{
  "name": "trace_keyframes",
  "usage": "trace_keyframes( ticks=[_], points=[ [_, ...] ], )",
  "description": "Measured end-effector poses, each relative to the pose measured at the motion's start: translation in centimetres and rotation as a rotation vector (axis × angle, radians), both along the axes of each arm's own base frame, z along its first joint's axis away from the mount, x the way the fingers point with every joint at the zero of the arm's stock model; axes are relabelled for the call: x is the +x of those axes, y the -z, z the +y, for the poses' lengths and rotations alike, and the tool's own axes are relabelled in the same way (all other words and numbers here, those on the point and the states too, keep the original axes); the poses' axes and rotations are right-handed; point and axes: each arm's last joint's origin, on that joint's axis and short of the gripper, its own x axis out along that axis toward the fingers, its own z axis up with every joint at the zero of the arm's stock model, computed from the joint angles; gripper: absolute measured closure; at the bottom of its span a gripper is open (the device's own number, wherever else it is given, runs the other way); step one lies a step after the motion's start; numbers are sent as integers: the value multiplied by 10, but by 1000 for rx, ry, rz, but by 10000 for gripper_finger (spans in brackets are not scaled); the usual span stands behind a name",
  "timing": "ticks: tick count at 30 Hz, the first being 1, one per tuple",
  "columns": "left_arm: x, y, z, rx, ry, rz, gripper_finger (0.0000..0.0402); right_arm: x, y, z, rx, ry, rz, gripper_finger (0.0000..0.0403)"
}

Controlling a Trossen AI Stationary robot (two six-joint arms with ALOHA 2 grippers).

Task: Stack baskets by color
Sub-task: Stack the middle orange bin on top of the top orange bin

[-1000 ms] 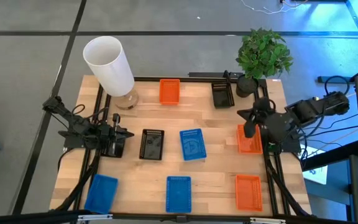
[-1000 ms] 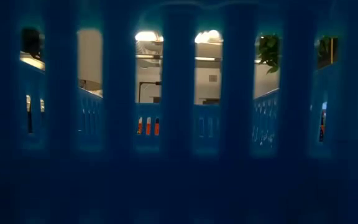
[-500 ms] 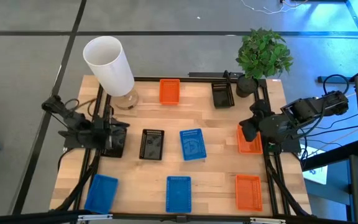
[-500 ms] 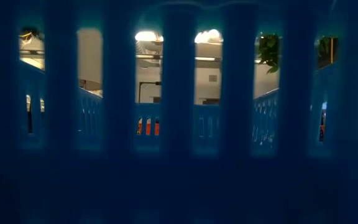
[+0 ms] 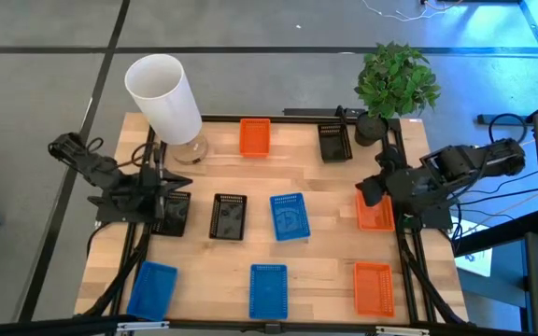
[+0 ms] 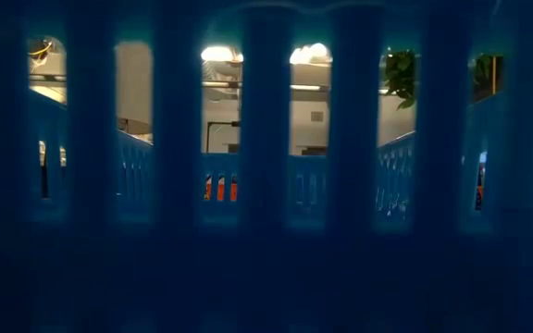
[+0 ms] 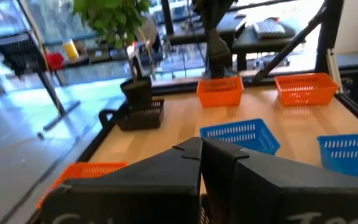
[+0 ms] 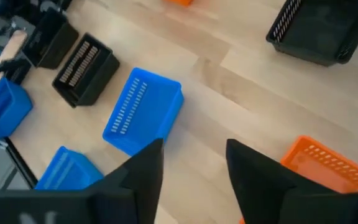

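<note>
Orange, blue and black baskets lie spread singly over the wooden table. My right gripper [image 5: 367, 194] hangs open and empty at the inner edge of an orange basket [image 5: 375, 210] by the table's right side; its wrist view shows the parted fingers [image 8: 145, 168] beside that orange basket [image 8: 328, 163]. My left gripper [image 5: 176, 184] is shut and empty, with its fingertips [image 7: 201, 149] pressed together, high above the table near a black basket [image 5: 171, 214]. Another black basket [image 5: 228, 216] and a blue basket [image 5: 289, 217] lie mid-table.
A tall white cylinder [image 5: 163, 98] stands back left, a potted plant [image 5: 395, 84] back right beside a black basket [image 5: 334, 142]. An orange basket [image 5: 255, 137] sits at the back. Along the front lie two blue baskets [image 5: 268, 289] and one orange basket [image 5: 374, 287]. Blue mesh [image 6: 266, 231] blocks the low view.
My right gripper has opened and stayed by the right-side orange basket. My left arm has pulled back toward the left, and its shut gripper has come away from the black basket.
</note>
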Motion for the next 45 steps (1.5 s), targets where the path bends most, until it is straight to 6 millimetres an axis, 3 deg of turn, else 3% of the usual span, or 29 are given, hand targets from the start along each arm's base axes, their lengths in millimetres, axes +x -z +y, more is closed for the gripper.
trace_keyframes(
  ticks=[10,20,30,37,45],
  points=[
    [18,-27,-6,-107,-82,108,401,17,0,-16,-69,-52,14,237],
    [36,-44,-8,-214,-104,282,401,31,10,-16,112,-144,97,240],
    [52,-43,-9,-247,-54,378,401,51,31,-10,306,28,258,240],
    [53,-42,-6,-276,-4,402,401,62,51,-8,357,193,450,240],
    [69,-37,-4,-224,46,460,401,66,66,-6,376,301,620,240]
  ],
)
